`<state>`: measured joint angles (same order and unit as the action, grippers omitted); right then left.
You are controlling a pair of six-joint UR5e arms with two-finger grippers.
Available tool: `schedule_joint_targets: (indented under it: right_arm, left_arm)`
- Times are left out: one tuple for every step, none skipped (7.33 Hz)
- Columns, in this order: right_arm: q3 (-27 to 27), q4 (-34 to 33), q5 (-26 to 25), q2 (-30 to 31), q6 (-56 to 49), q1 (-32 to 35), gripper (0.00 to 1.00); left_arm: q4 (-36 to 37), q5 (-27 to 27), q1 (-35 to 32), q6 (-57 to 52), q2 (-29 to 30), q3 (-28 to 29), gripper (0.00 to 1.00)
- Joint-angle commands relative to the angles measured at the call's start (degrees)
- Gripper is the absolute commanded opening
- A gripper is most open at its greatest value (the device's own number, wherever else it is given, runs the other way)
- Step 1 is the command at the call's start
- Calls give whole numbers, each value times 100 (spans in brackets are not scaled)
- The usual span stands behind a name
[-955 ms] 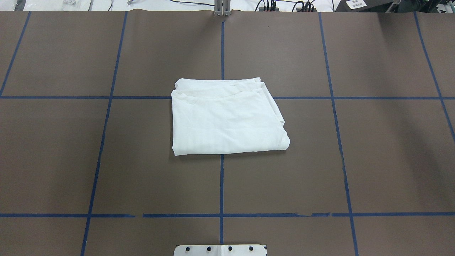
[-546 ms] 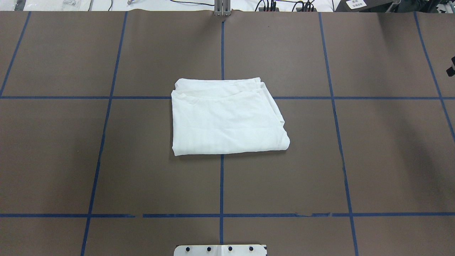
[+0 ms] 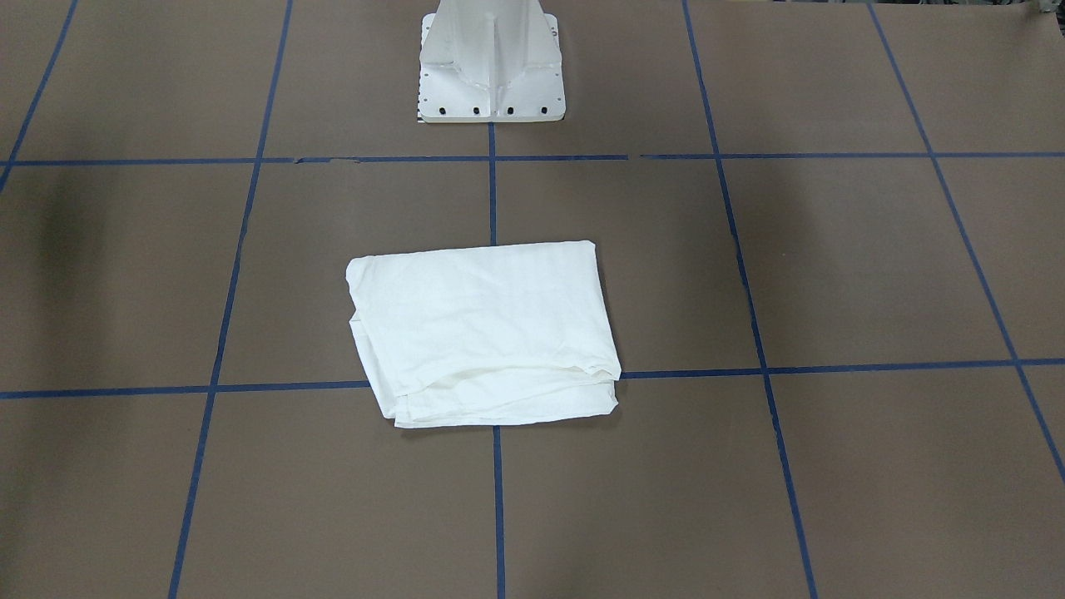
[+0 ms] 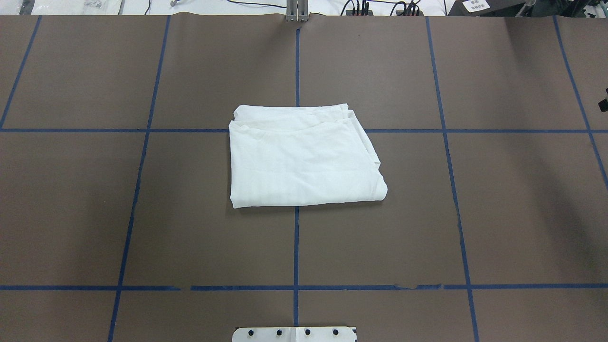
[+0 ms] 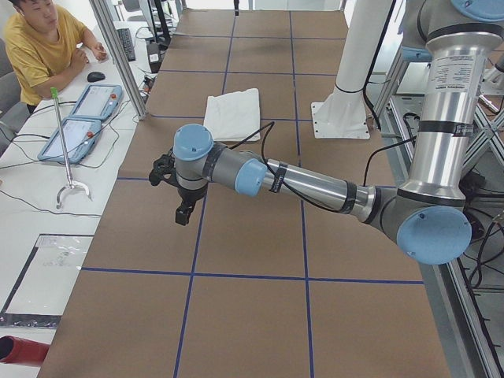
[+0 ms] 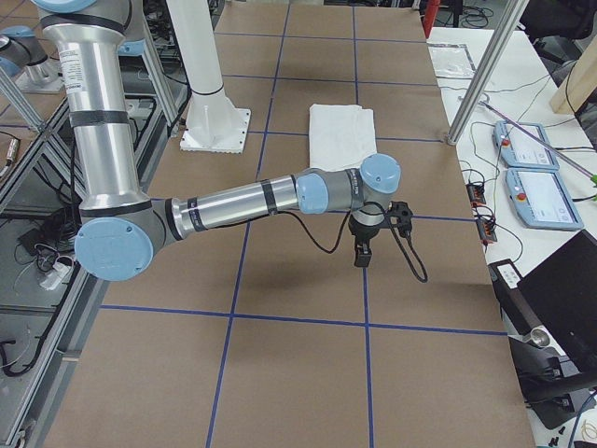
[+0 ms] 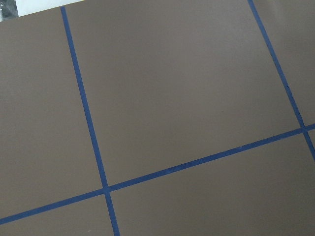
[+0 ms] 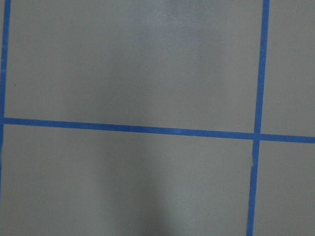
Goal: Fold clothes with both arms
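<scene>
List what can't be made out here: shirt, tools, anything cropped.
- Shirt: the inner layers are hidden by its own folds in the overhead and front views.
- Left tool: small, and seen in the exterior left view only, so open or shut cannot be told.
- Right tool: likewise, in the exterior right view and at the top edge of the left one.
- Pedestal base: cut off by the overhead view's bottom edge.
- Dark piece: cropped by the overhead view's right edge; unidentifiable.
</scene>
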<state>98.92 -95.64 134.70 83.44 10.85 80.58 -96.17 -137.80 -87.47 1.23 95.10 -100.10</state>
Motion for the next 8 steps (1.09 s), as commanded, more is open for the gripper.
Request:
schedule_joint_targets:
  right_arm:
    - [-144, 54, -5, -55, 110, -7, 100]
    - [-136, 54, 39, -30, 110, 2, 100]
    - [-136, 63, 48, -21, 110, 2, 100]
    - [-93, 63, 74, -30, 102, 2, 100]
    - [-49, 71, 92, -30, 102, 2, 100]
    - [-5, 72, 92, 75, 102, 2, 100]
    - [109, 72, 83, 198, 102, 2, 100]
    - [119, 80, 74, 216, 93, 2, 100]
  left_arm:
    - [37, -36, -42, 26, -123, -228, 100]
    - [20, -36, -42, 35, -114, -290, 100]
    - [11, 16, -33, 18, -62, -256, 100]
    - [2, 17, -50, 26, -122, -299, 100]
    - [2, 25, -42, 0, -201, -334, 100]
    - [2, 25, -51, -9, -220, -343, 100]
    - [2, 25, -51, -17, -359, -334, 100]
    - [-85, 25, -42, -18, -595, -300, 100]
